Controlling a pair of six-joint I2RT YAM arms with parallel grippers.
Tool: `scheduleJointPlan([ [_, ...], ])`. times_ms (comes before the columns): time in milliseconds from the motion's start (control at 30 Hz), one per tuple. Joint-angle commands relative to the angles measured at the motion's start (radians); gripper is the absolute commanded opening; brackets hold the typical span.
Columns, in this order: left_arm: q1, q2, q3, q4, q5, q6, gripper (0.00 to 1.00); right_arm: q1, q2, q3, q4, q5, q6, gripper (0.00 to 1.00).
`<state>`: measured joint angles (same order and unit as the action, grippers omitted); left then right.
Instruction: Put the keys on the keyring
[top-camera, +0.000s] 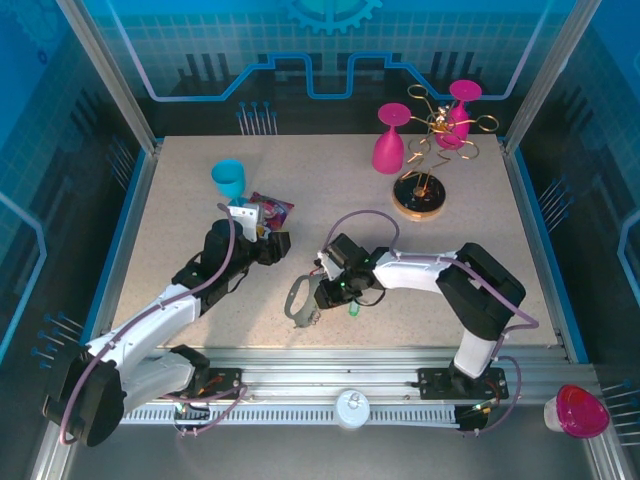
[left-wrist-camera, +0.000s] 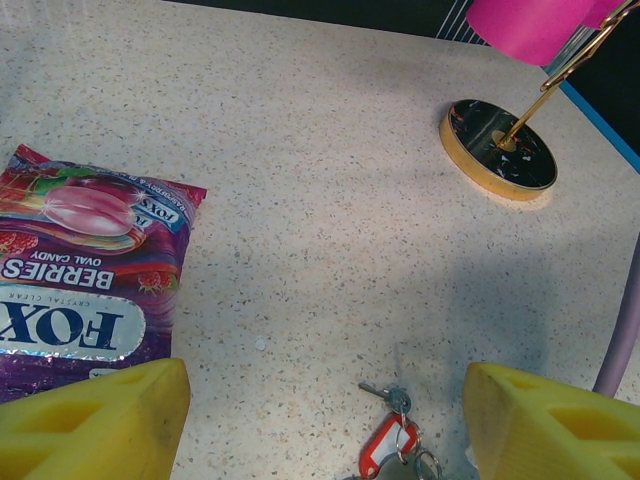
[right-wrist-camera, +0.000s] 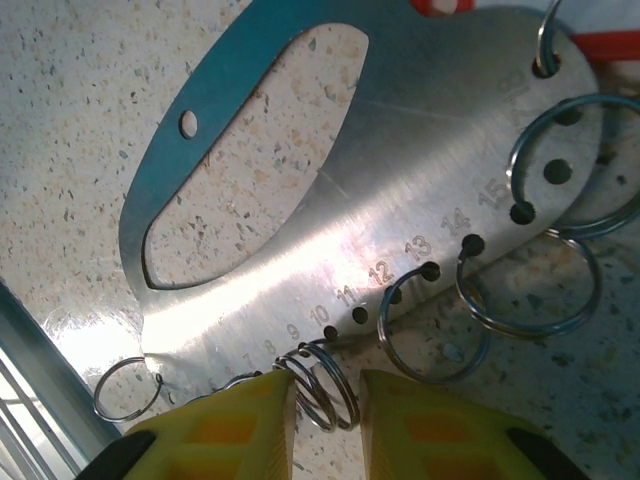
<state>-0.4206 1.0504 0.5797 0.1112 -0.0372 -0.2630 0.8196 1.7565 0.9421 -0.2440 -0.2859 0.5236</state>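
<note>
The keyring (right-wrist-camera: 330, 200) is a flat grey metal plate with a long oval cut-out, numbered holes and several split rings along its edge. It lies by the table's front middle (top-camera: 297, 300). My right gripper (right-wrist-camera: 328, 382) is closed down narrow around one upright split ring (right-wrist-camera: 322, 395) on that edge; in the top view the right gripper (top-camera: 322, 292) is over the plate. The red-tagged key (left-wrist-camera: 390, 440) lies just ahead of my left gripper (left-wrist-camera: 325, 400), whose yellow fingers (left-wrist-camera: 95, 415) stand wide apart and empty. The green-tagged key (top-camera: 354, 311) rests just right of the keyring.
A purple candy packet (left-wrist-camera: 85, 270) lies just behind the left gripper (top-camera: 272, 243), with a teal cup (top-camera: 228, 178) behind it. The gold wire rack (top-camera: 422, 195) with pink glasses (top-camera: 390, 140) stands at the back right. The table's front rail (top-camera: 350, 355) is close to the keyring.
</note>
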Motion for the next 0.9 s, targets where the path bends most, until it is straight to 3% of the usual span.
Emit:
scheduleJointPlan([
  [0, 0.007, -0.013, -0.009, 0.024, 0.001, 0.002, 0.73, 0.016, 0.008, 0.022, -0.003, -0.038, -0.002, 0.24],
  [333, 0.007, -0.013, -0.009, 0.025, 0.003, 0.003, 0.73, 0.014, -0.035, -0.007, 0.080, -0.130, 0.015, 0.24],
  [633, 0.008, -0.016, -0.009, 0.022, 0.003, 0.005, 0.73, 0.015, -0.020, 0.017, -0.008, -0.043, -0.017, 0.22],
  [867, 0.007, -0.015, -0.009, 0.022, 0.003, 0.006, 0.73, 0.051, -0.019, 0.077, -0.154, 0.090, -0.115, 0.26],
])
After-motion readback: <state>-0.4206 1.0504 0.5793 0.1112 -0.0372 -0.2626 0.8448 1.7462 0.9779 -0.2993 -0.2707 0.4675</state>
